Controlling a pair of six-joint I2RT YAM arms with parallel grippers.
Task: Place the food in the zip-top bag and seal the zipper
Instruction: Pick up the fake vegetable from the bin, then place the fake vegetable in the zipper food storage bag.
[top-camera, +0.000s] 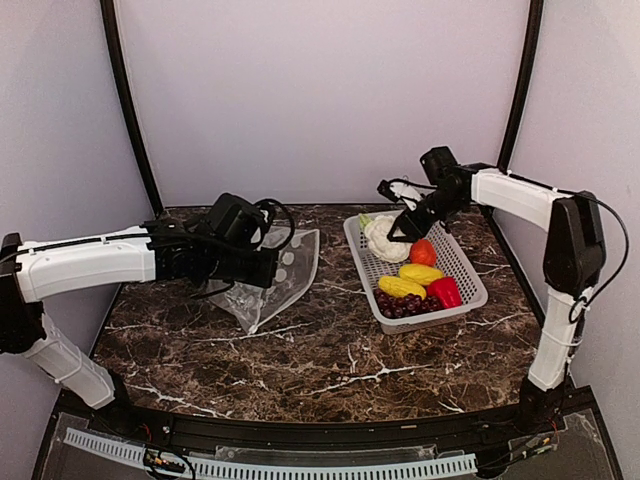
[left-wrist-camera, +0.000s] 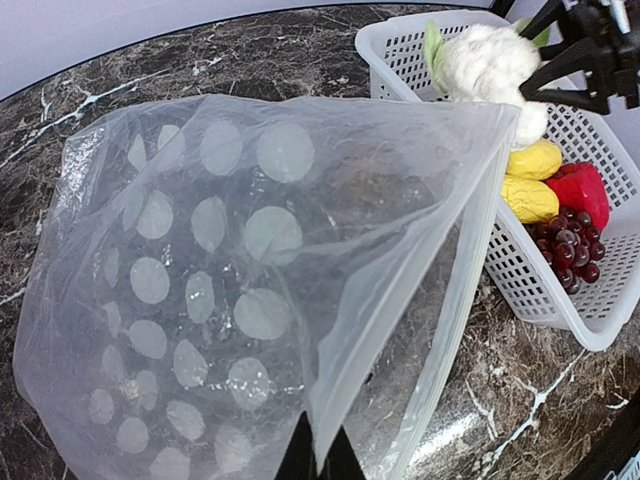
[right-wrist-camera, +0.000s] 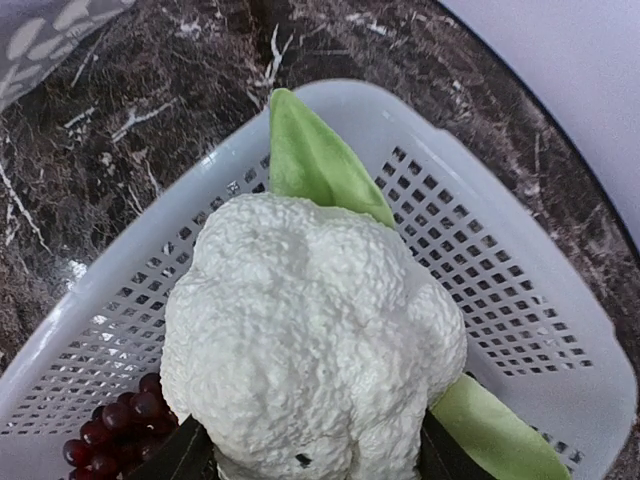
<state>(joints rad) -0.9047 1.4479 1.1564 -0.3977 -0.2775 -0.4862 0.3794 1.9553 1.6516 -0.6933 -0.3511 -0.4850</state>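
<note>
Right gripper (right-wrist-camera: 312, 452) clamps the cauliflower (right-wrist-camera: 310, 330) at the basket's (right-wrist-camera: 520, 300) far end. Left gripper (left-wrist-camera: 320, 455) pinches the zip-top bag's (left-wrist-camera: 200, 300) mouth edge, left of the basket. Lift clear of rim, enter mouth centre, avoid snagging zipper (left-wrist-camera: 455, 300).

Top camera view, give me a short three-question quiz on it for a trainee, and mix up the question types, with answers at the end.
1. True or false: the purple grapes are already inside the zip-top bag.
2. Which food sits between the fingers of the right gripper? A red pepper; B white cauliflower; C yellow oblong.
3. Fill in: the left gripper is pinching an edge of the ____.

Key: 1 false, they lie in the basket. 2 B. 3 zip-top bag.
</note>
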